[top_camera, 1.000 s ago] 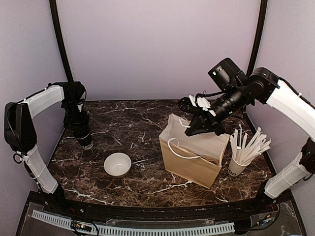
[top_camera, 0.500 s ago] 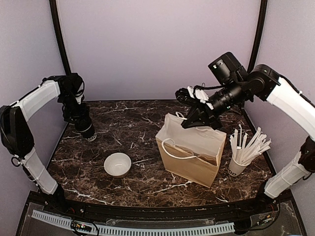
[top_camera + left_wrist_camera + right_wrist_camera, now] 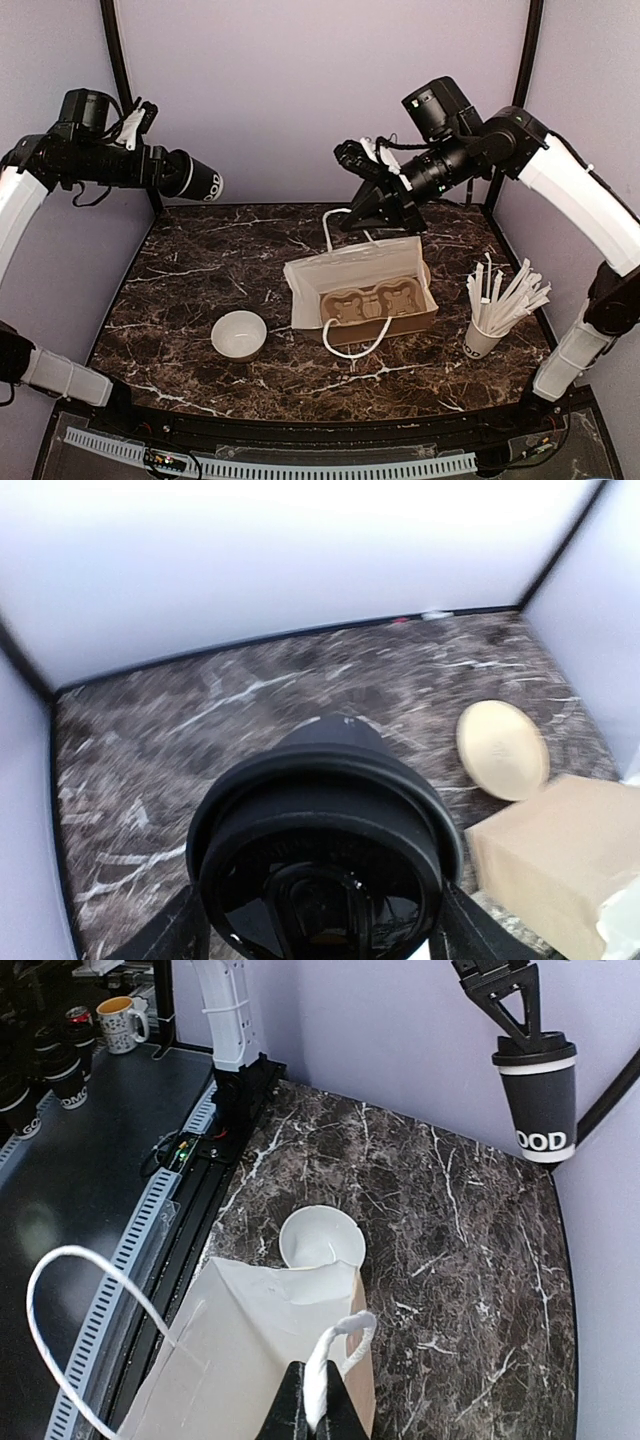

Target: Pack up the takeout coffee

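Nearest, front-L of the paper bag (image 3: 350, 262): white bowl (image 3: 239, 335). Front-R of bag, just beside its corner: straw cup (image 3: 483, 342). Neither matters for the move.

Bag itself: mouth open twd the overhead cam. A pulp cup carrier (image 3: 366, 300) w/ two wells is visible down inside. Near handle (image 3: 353, 343) flops loose in the air in front of bag.

Behind & above bag: right gripper (image 3: 310, 1412), jaws pressed together on the far handle (image 3: 334, 226). It holds the white cord up and back, so the mouth gapes.

Far L of bag, well above it & well apart: takeout coffee (image 3: 198, 181), lid (image 3: 320, 880) on. Left gripper (image 3: 163, 172) clamps it at the lid end, w/ fingers (image 3: 170, 935) either side of the rim in the wrist view. Cup's long axis approx horizontal, base pointing R twd bag.

Key relation: coffee sits up-and-left of bag mouth, lying on its side. L arm has it. R arm is nearer the bag but busy w/ the handle.

Judgement: L arm needs to carry it across to R, turn the cup base-down, then lower it into a well, prob. the L one as it's closer.

Risks: going in tilted, snagging bag rim, lid leaking while sideways.
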`<state>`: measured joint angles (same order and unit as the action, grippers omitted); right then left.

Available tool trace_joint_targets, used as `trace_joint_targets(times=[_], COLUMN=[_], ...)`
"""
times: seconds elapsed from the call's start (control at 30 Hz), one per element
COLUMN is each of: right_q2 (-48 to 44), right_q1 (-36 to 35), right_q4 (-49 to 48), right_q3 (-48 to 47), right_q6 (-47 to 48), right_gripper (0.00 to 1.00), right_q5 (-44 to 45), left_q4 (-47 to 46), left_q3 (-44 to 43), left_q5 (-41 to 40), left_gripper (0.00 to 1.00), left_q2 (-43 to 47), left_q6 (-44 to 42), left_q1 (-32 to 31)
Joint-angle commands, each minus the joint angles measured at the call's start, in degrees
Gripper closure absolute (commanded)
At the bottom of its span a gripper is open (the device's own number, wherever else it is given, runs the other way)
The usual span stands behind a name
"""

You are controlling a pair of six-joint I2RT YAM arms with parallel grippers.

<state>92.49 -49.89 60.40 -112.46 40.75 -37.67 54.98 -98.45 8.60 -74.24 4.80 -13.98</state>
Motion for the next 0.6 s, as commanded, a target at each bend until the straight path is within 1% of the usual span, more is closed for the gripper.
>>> trace_joint_targets(times=[0.0, 0.1, 0.2, 0.33, 0.4, 0.43, 0.47, 0.5, 0.53, 0.57], right_q2=[-1.1, -2.65, -4.8, -7.89, -9.0, -9.53, -9.93, -10.29, -10.53, -10.66], right_q1=[-2.14, -3.24, -3.87, -3.99, -3.94, -3.91, -3.9, -3.86, -3.7, -3.52], right_q4=[5.92, 8.55, 9.34, 8.75, 8.41, 8.35, 8.07, 7.9, 7.73, 7.65], right_q3=[0.94, 4.92, 8.1, 11.25, 11.6, 11.58, 11.57, 11.49, 11.58, 11.74], right_q6=[4.79, 6.09, 5.56, 4.15, 3.46, 3.19, 2.91, 2.78, 2.69, 2.6], right_gripper=[1.0, 1.0, 1.0, 1.0, 1.0, 1.0, 1.0, 1.0, 1.0, 1.0], right_q5=[-4.12, -2.84, -2.09, -1.89, -1.27, -0.8, -0.15, 0.51, 0.84, 0.92], left_q4=[-9.9, -16.33, -21.19, -23.98, -24.21, -23.4, -22.63, -20.83, -19.85, -17.54], left_q3=[4.87, 8.68, 10.9, 10.76, 9.3, 8.61, 6.71, 5.69, 3.44, 2.12], left_q5=[13.54, 21.26, 26.89, 30.14, 30.17, 29.81, 28.29, 27.38, 24.7, 23.12], left_gripper=[0.45, 0.46, 0.47, 0.46, 0.47, 0.47, 0.47, 0.47, 0.47, 0.48], left_q2=[6.89, 11.89, 14.69, 15.44, 14.32, 13.74, 12.18, 11.26, 9.32, 8.25], left_q6=[-4.31, -4.31, -3.1, -1.95, -2.77, -3.3, -5.15, -6.34, -8.65, -9.8], left_q1=[-1.35, -2.38, -4.05, -7.73, -10.69, -13.44, -14.93, -18.56, -20.62, -24.69])
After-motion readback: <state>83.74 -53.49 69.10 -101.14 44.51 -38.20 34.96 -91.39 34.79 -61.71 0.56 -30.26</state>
